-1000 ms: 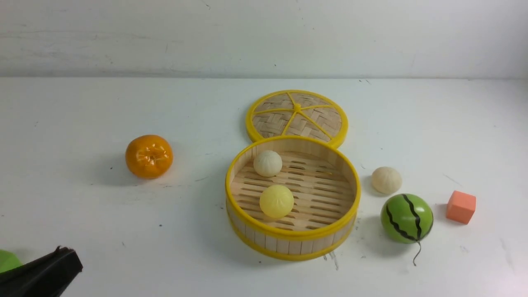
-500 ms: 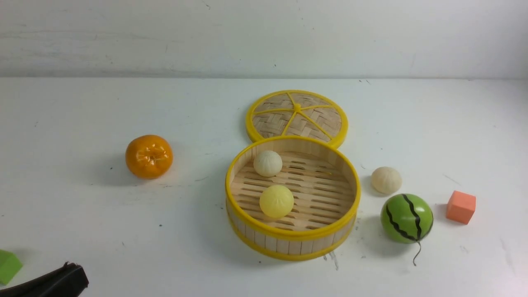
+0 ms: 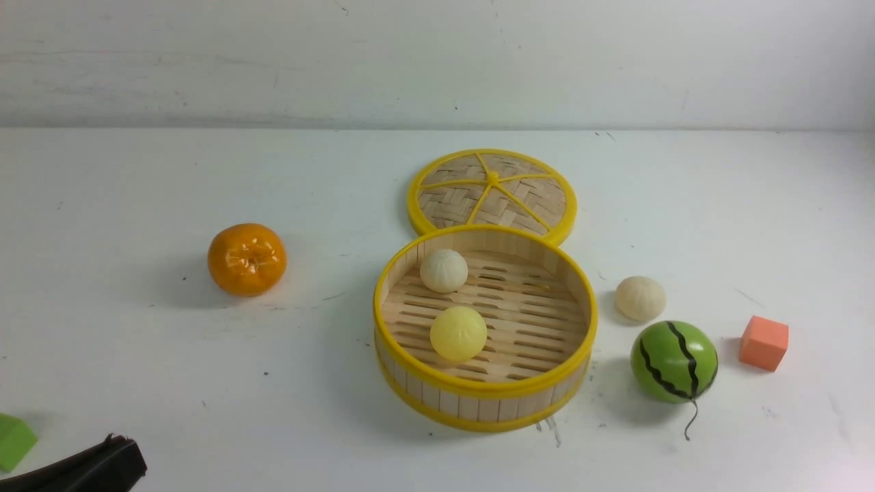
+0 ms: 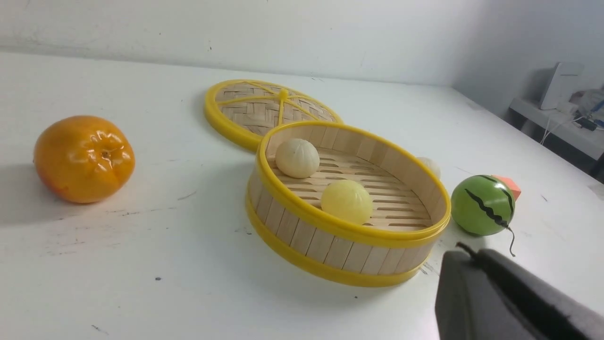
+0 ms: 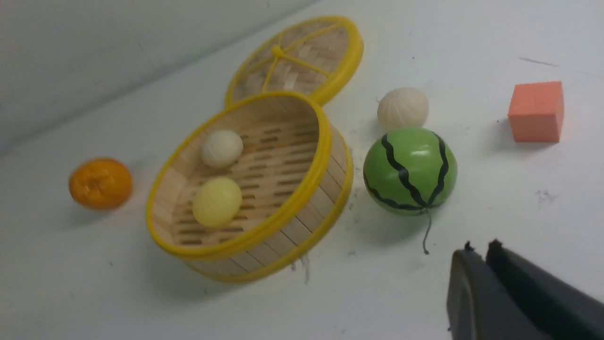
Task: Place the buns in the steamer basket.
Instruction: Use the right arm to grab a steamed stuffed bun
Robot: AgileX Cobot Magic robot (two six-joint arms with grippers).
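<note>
The steamer basket (image 3: 418,257) stands mid-table and also shows in the left wrist view (image 4: 330,245) and the right wrist view (image 5: 311,222). A pale yellow bun (image 3: 458,333) and a cream-white bun (image 3: 443,270) lie inside it. A second cream-white bun (image 3: 640,298) lies on the table to its right, behind the watermelon ball; it also shows in the right wrist view (image 5: 402,108). My left gripper (image 3: 126,454) is shut and empty at the near left corner, its jaws together in the left wrist view (image 4: 465,252). My right gripper (image 5: 479,248) is shut and empty; it is out of the front view.
The woven lid (image 3: 492,193) lies flat behind the basket. An orange (image 3: 247,259) sits at the left. A green watermelon ball (image 3: 674,361) and an orange-pink cube (image 3: 763,343) sit at the right. A green block (image 3: 14,441) lies at the near left edge.
My left gripper has come down a little at the near left corner, beside the green block. In the last half second only my right gripper has moved.
</note>
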